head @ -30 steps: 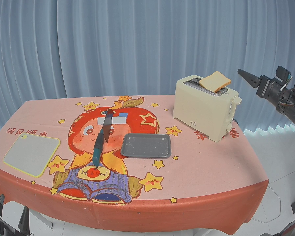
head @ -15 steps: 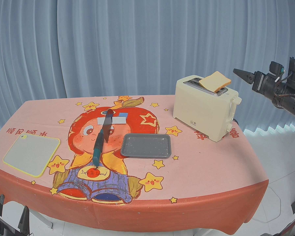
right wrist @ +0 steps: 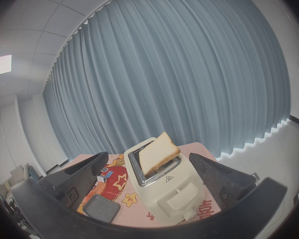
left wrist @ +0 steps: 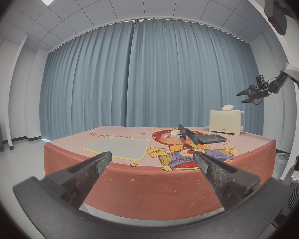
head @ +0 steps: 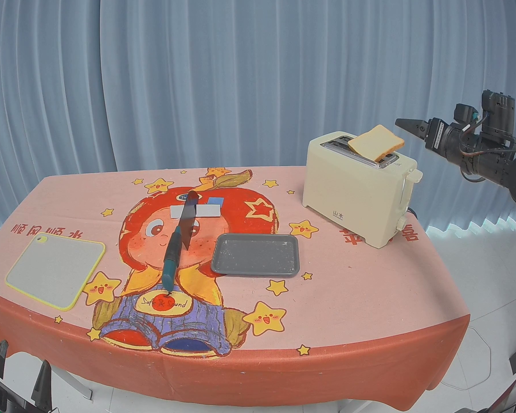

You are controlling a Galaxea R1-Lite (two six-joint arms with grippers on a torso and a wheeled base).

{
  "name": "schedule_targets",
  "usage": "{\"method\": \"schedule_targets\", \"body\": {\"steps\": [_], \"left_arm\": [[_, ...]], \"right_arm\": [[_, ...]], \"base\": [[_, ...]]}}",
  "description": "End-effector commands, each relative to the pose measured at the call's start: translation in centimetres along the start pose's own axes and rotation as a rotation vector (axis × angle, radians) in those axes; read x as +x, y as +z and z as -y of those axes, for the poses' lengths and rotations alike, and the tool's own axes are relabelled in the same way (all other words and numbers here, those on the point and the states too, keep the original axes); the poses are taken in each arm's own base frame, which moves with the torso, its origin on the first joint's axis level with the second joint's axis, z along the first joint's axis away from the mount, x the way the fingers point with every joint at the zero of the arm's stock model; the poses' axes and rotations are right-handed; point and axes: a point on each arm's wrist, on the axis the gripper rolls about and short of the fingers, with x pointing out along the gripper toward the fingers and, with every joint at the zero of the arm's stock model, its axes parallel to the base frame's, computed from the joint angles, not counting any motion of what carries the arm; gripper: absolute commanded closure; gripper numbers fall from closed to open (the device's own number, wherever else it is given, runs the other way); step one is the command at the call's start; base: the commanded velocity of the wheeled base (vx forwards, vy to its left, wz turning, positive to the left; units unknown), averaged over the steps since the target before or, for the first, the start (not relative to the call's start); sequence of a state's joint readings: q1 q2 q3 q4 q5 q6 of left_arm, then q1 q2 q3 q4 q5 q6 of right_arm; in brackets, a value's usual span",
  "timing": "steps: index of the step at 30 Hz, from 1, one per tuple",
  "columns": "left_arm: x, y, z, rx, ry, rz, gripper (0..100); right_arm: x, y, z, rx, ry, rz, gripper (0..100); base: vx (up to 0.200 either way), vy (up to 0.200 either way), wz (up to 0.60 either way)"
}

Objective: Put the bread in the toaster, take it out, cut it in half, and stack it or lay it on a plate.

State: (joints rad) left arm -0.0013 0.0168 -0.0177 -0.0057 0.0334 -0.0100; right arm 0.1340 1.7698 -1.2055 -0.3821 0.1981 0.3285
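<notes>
One slice of bread [head: 376, 142] sits tilted on top of the toaster [head: 355, 193], most of it above the slots, at the far right of the table [head: 361, 299]. Right gripper [head: 401, 124]: in the air right of the toaster, level with the slice and pointed at it, near but apart; jaws wide, nothing held. Left gripper [left wrist: 152, 155]: low before the table's near left edge, jaws wide, well apart from the bread.
</notes>
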Motion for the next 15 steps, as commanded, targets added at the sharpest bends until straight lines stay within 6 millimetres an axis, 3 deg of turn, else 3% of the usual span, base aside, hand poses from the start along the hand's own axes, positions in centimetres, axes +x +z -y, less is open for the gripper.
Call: {"method": "schedule_targets", "body": {"steps": [1, 15], "left_arm": [[0.1, -0.5, 0.0, 0.000, 0.000, -0.019, 0], [0.1, -0.5, 0.0, 0.001, 0.000, -0.019, 0]], "right_arm": [[2.0, -0.4, 1.1, 0.027, -0.028, -0.032, 0], [5.9, -0.7, 2.6, 0.089, -0.041, -0.032, 0]], "base": [[0.000, 0.000, 0.00], [0.000, 0.000, 0.00]]}}
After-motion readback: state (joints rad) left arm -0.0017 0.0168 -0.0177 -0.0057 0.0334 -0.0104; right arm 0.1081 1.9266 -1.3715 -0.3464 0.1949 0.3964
